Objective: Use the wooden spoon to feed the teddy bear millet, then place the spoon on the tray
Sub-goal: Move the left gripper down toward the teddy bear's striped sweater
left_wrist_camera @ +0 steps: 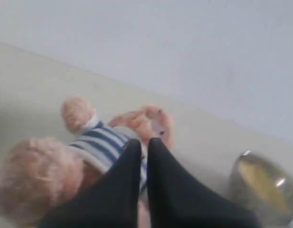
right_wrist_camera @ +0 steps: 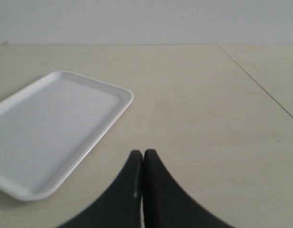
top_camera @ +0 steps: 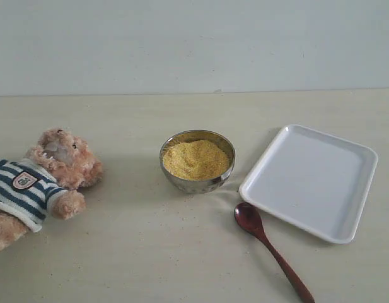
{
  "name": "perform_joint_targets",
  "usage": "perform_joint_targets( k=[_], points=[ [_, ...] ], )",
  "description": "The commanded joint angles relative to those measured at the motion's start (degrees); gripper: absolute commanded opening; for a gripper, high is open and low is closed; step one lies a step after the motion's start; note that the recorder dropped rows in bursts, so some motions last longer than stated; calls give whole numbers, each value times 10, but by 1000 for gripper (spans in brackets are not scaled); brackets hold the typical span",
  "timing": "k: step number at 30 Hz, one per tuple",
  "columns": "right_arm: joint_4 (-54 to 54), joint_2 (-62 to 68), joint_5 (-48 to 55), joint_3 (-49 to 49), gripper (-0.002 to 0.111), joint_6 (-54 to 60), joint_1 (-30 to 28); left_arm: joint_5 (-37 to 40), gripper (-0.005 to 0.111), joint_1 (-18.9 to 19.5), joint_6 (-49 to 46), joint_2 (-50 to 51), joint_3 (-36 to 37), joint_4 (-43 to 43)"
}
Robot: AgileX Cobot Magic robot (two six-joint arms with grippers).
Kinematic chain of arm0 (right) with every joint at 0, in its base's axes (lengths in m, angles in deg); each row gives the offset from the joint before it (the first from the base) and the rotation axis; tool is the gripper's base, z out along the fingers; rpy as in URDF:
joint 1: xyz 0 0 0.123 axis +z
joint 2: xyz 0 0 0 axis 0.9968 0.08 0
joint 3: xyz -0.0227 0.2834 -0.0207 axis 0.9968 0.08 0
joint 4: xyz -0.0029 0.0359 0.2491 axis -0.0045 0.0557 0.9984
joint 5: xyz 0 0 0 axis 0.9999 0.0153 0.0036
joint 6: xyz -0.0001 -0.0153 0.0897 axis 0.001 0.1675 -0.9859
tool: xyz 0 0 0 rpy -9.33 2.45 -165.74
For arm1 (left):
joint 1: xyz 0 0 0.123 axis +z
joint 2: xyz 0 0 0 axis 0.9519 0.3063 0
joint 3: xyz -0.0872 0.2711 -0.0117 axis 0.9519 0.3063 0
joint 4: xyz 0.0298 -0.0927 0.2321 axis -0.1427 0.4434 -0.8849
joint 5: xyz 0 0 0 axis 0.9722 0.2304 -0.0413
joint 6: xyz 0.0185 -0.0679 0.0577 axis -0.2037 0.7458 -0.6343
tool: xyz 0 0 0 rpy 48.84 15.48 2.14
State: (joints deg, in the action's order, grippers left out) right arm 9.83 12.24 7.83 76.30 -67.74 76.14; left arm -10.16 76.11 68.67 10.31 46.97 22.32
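1. Nearest the exterior camera, the wooden spoon (top_camera: 273, 256) lies flat on the pale table (top_camera: 150, 252). Its handle runs toward the near right edge. Its oval end points away, toward the gap between bowl and tray.
2. That oval end sits just in front of the tray's near left corner. It is close to the rim, but a strip of table shows between them.
3. The teddy bear (top_camera: 36, 183) lies on its back at the far left, partly cut off by the frame edge, head toward the middle. One paw reaches out toward the bowl, well apart from it.
4. The left gripper (left_wrist_camera: 144, 141) has its dark fingers pressed together on nothing. In its wrist view it hangs over the bear's striped shirt and hides part of it; that view is blurred.
5. In the middle stands the steel bowl (top_camera: 194, 185), heaped with millet (top_camera: 196, 159) almost to the rim. It is between bear and tray.
6. The tray (top_camera: 311, 180) lies to the right, angled, its left corner near the bowl without touching.
7. The right gripper (right_wrist_camera: 143, 153) is likewise closed on nothing, over bare table beside the tray.
8. A plain pale wall (top_camera: 181, 44) lies farthest back.
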Motion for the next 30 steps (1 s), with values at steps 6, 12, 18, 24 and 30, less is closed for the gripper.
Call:
perform_joint_targets(
  k=[6,12,18,24,30],
  points=[
    [-2,-3,-7,0,0,2,-3,-78,5,-6,38,-2,1,161],
    [-2,-3,-7,0,0,2,-3,-69,5,-6,66,-2,1,255],
    [-2,-3,-7,0,0,2,-3,-13,5,-6,36,51,-55,234],
    [-2,-3,-7,0,0,2,-3,154,5,-6,-147,337,-210,154],
    [-2,-3,-7,0,0,2,-3,364,5,-6,-278,605,-462,108]
  ],
)
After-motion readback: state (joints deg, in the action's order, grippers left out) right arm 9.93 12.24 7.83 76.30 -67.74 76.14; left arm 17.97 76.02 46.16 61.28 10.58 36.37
